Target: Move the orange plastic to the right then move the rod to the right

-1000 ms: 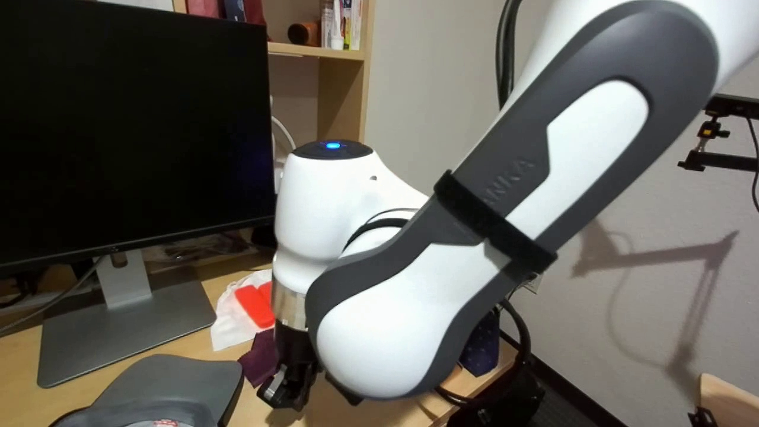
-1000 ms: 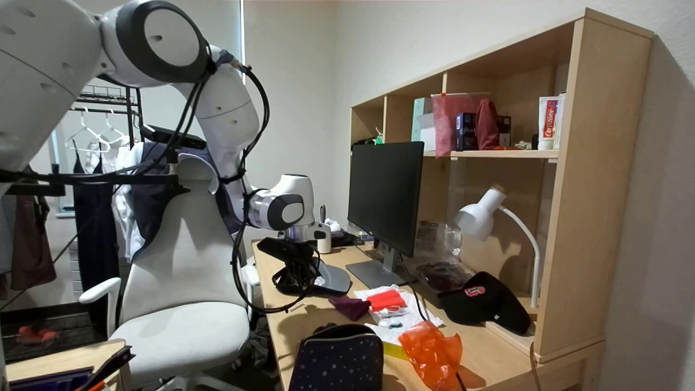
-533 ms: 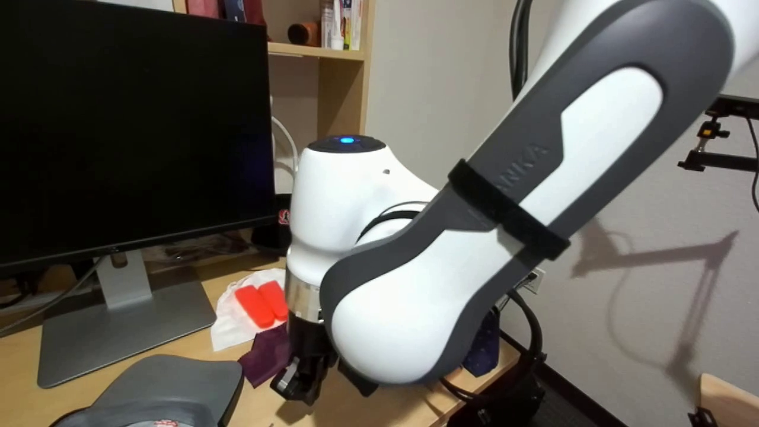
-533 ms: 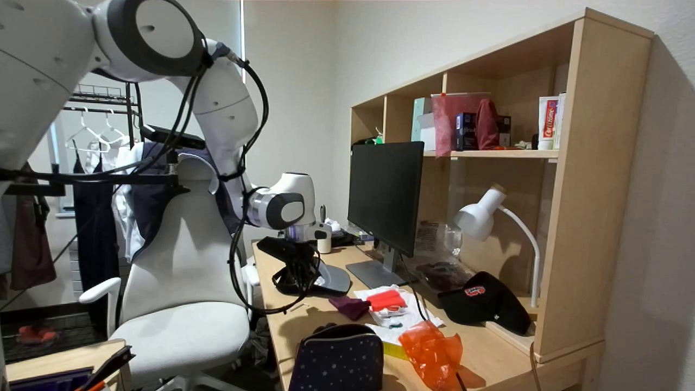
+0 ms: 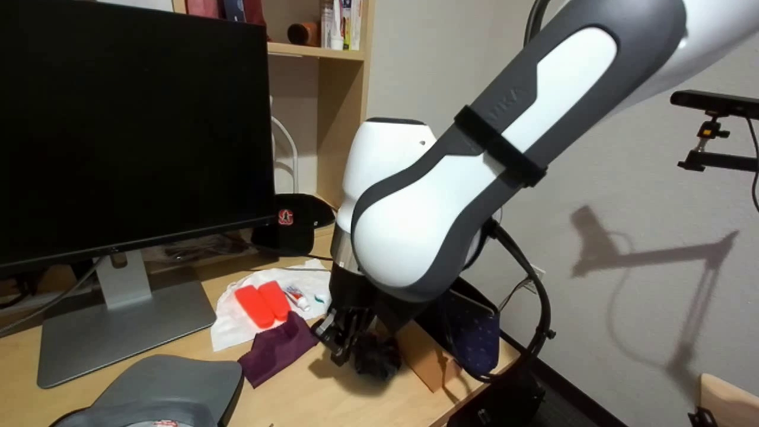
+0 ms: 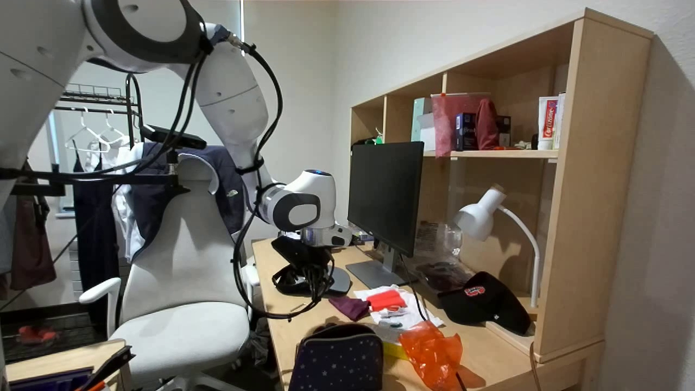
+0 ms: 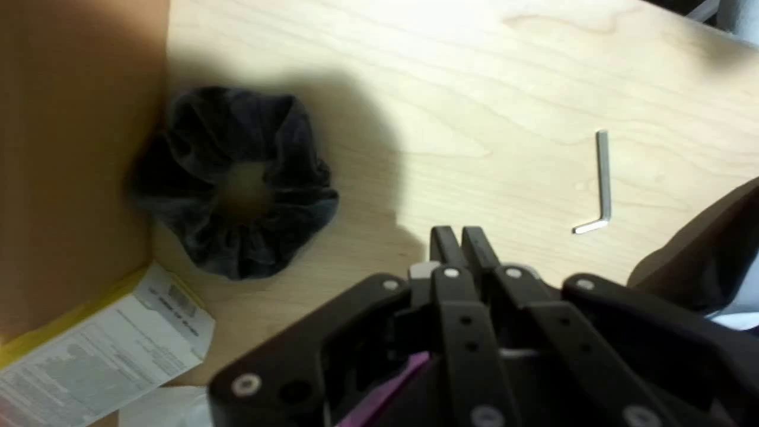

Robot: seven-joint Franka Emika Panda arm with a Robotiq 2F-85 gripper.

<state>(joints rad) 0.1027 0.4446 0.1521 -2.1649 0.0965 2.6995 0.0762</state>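
In an exterior view, the low gripper (image 5: 341, 354) could snag the scrunchie (image 5: 378, 358); in an exterior view, overreaching could knock the pouch (image 6: 339, 361) beside the orange plastic (image 6: 433, 353); in the wrist view, closed, empty fingers (image 7: 446, 246) could nudge the rod (image 7: 603, 178).

Desk (image 6: 483, 345) with upright monitor (image 6: 385, 198); black cap (image 6: 483, 305) near the white lamp (image 6: 480, 214); dark scrunchie (image 7: 296, 204), which I view remotely, near a box (image 7: 133, 350).
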